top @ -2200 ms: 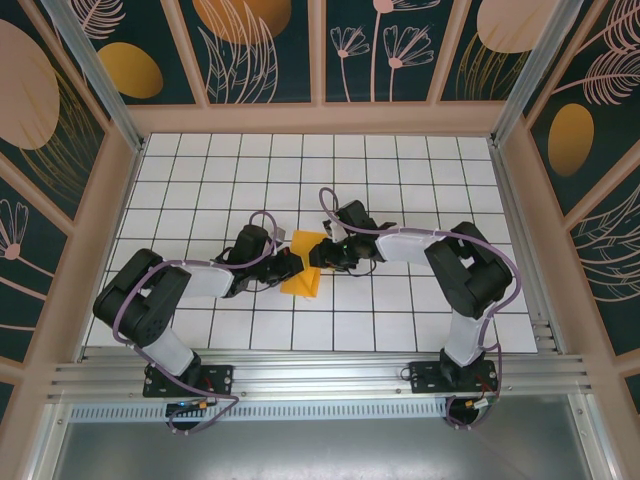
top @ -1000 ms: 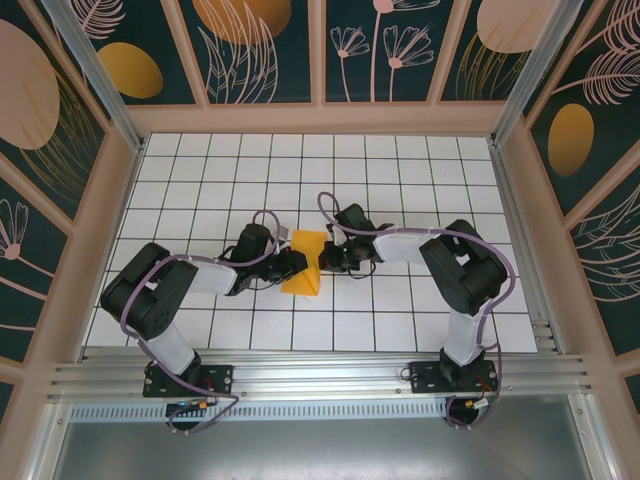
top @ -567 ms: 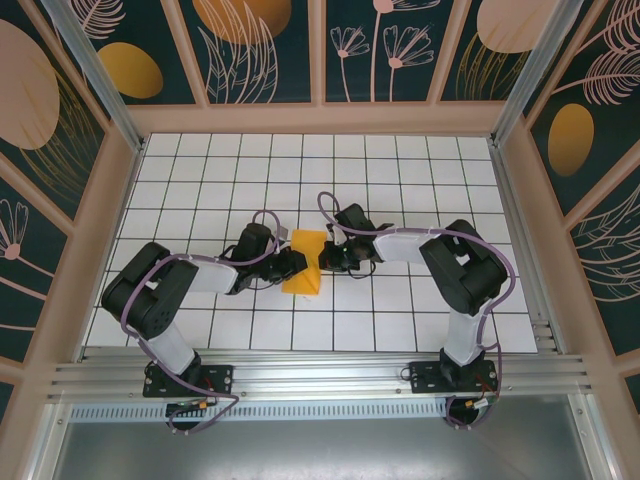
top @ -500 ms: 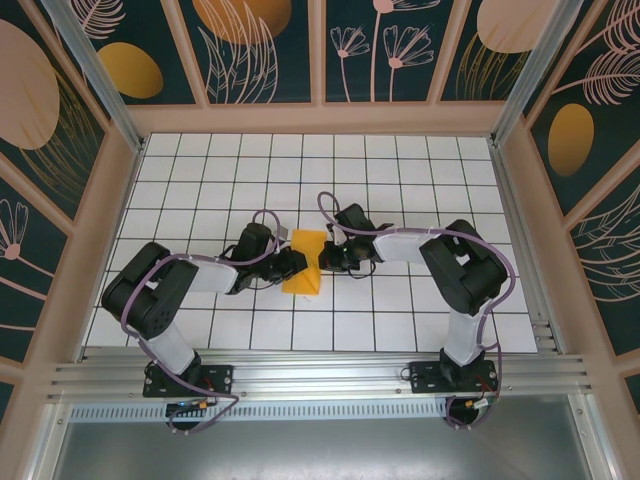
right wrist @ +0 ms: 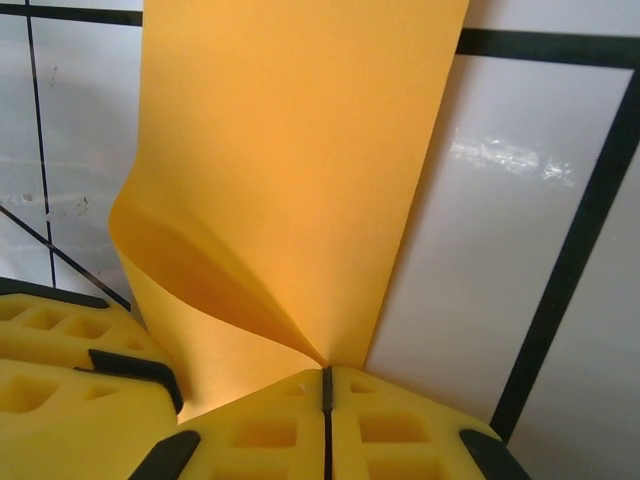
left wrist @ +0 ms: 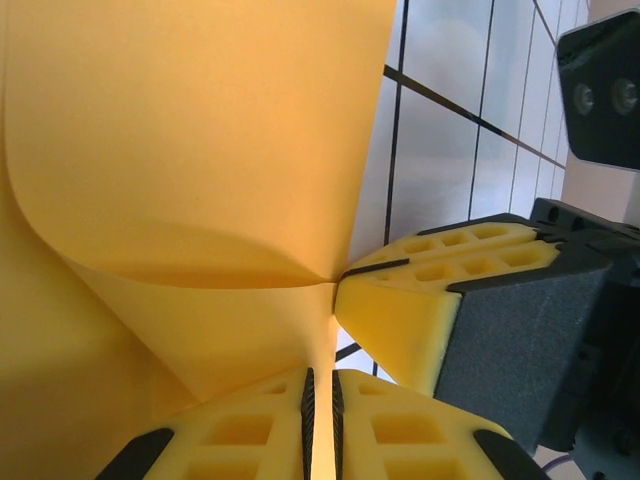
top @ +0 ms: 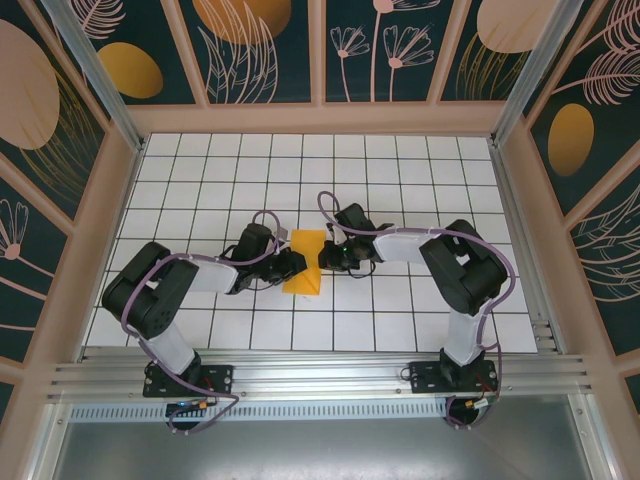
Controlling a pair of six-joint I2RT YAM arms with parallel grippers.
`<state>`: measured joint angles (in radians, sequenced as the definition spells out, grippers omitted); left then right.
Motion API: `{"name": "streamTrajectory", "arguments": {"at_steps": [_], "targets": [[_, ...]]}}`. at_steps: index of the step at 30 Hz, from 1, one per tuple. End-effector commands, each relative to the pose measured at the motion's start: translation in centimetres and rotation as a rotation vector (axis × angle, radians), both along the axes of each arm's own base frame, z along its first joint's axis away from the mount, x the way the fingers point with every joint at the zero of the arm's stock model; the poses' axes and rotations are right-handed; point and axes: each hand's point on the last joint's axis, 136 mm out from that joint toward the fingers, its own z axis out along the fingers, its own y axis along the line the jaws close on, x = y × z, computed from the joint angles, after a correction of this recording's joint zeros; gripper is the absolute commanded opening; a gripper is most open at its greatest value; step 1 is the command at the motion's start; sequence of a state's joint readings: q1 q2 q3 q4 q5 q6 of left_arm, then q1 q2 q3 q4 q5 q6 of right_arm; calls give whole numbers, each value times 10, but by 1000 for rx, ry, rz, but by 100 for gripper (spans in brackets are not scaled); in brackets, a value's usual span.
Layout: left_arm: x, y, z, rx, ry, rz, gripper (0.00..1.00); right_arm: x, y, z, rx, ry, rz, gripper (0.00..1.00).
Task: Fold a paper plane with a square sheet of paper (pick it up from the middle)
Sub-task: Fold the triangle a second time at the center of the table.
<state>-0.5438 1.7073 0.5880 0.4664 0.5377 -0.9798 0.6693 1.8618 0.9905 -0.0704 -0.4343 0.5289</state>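
The square sheet of paper [top: 304, 266] is folded into an orange-yellow wedge and sits mid-table between both arms. My left gripper [top: 291, 266] is at its left edge and is slightly open. In the left wrist view orange paper shows between that gripper's [left wrist: 320, 405] slightly open pads. My right gripper [top: 324, 257] is at the wedge's right edge, shut on a pinched fold of the paper [right wrist: 290, 160] at its [right wrist: 326, 385] tips. The two grippers almost touch. The right one's yellow fingers [left wrist: 440, 280] show in the left wrist view. The left one's fingers [right wrist: 60, 370] show in the right wrist view.
The white table with black grid lines [top: 400, 180] stretches around the paper. Dark walls [top: 320, 118] with plant prints frame the back and sides. An aluminium rail [top: 320, 375] runs along the near edge, by the arm bases.
Since two seconds ago the left arm has shifted right and the paper has been drawn into a narrower, more upright wedge. Over the last second almost nothing has moved.
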Motion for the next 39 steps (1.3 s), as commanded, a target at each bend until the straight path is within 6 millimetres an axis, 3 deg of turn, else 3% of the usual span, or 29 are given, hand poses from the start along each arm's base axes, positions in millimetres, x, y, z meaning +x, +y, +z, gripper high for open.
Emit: {"name": "streamTrajectory", "arguments": {"at_steps": [1, 39], "targets": [[0, -1, -10, 31, 12, -13, 16, 16, 8, 23, 41, -80, -6, 6], [3, 0, -18, 73, 34, -14, 16, 16, -10, 10, -51, -81, -56, 7]]}}
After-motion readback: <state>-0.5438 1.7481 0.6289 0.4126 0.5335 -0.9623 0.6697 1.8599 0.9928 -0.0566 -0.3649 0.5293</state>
